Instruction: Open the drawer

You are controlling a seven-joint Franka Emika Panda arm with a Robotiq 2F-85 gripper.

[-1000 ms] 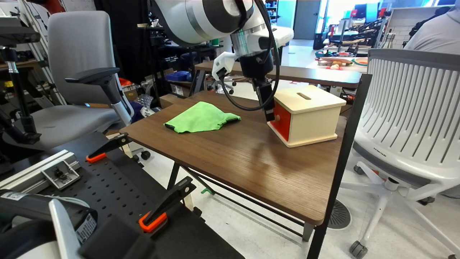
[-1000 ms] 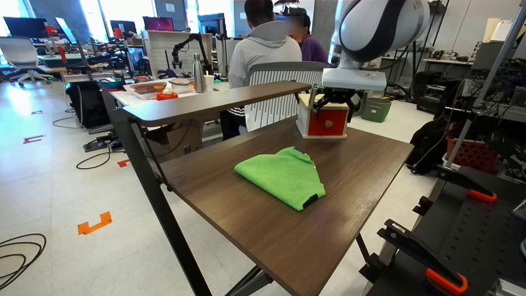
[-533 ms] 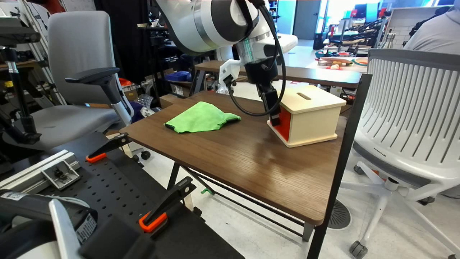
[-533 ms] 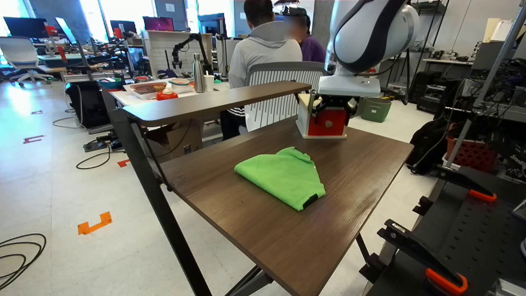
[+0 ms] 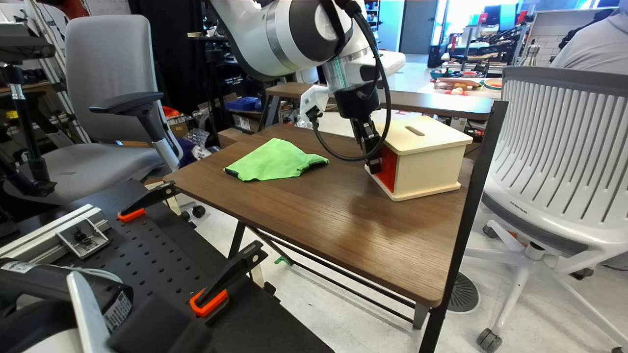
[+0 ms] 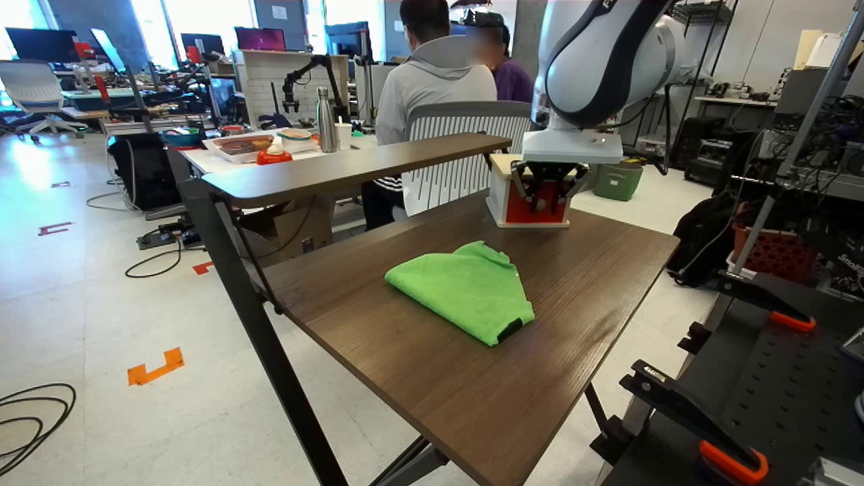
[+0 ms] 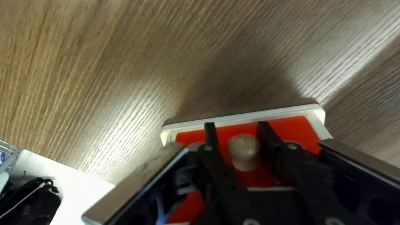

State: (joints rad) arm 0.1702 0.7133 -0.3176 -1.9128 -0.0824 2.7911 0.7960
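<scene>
A: What's new?

B: The gripper (image 7: 237, 126) is only a little spread. Its fingers (image 7: 211, 134) are much closer together than a second ago, one on each side of the knob (image 7: 243, 147).

A: Is it pinching the knob?

B: I don't think so yet. In the wrist view, a bit of red shows between one finger and the knob. The other finger is right beside it, and I can't tell if it touches.

A: Where's the drawer (image 7: 295, 129)?

B: Just past the fingers, behind the knob. It looks shut, all the way in the box (image 5: 431, 169), same as before. So I think this is the grabbing part. Next the gripper should squeeze tight, then back straight out. If it goes too soon, it may slip off the round knob.

A: And the cloth (image 5: 274, 159)?

B: Well apart from the gripper, on the side away from the box. It hasn't moved.

A: What's hard to see?

B: In an exterior view, the fingertips (image 5: 375, 165) hide the knob. In the wrist view, the gripper covers part of the drawer. Up above the gripper, the arm (image 6: 601, 74) is cut off in both exterior views. Far past the box, a person (image 5: 598, 49) is cut off too.
</scene>
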